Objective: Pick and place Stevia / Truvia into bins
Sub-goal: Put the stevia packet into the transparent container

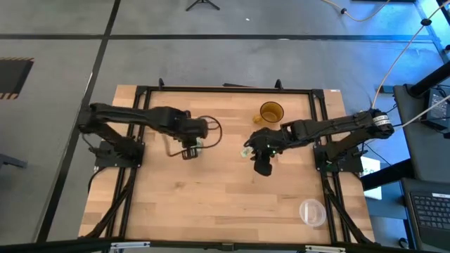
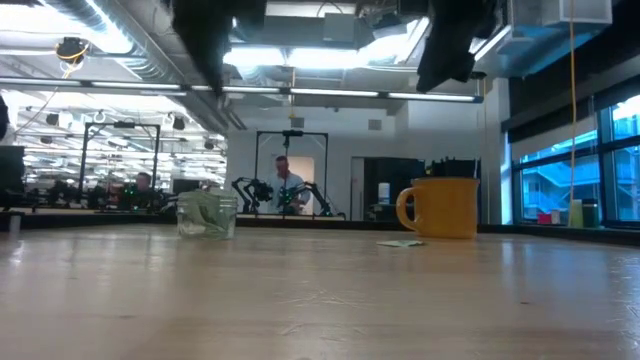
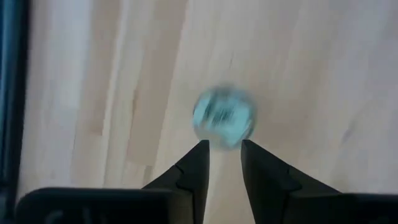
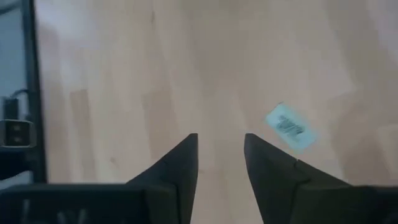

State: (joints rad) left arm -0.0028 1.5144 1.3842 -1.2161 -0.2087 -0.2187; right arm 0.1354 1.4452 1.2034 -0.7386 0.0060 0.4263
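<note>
Pale wood planks make up the worktop (image 1: 211, 197), which sits in a black frame on a grey floor. 1 Stevia packet (image 4: 290, 127) lies flat on the bare wood near the middle of the worktop, towards the right edge; it is a small white rectangle with green print and a dark barcode-like strip. In the low view it shows as a thin pale sliver (image 2: 400, 242) just in front of the amber mug (image 2: 440, 207), which stands near the far edge. The small clear glass cup (image 2: 207, 214) stands left of the middle and already holds white-and-green paper; from above it reads as a blurred round rim with pale contents (image 3: 224, 116).

Right gripper (image 4: 221, 155) hovers above the wood just beside the packet, its fingers apart and empty. Left gripper (image 3: 224, 158) hangs over the cup, fingers slightly apart with nothing between them. A black cable loops across the wood beside the left arm. A wider clear plastic container (image 1: 312, 211) sits near the front right corner, well apart from everything else. Beyond the worktop, people sit at benches in the room.
</note>
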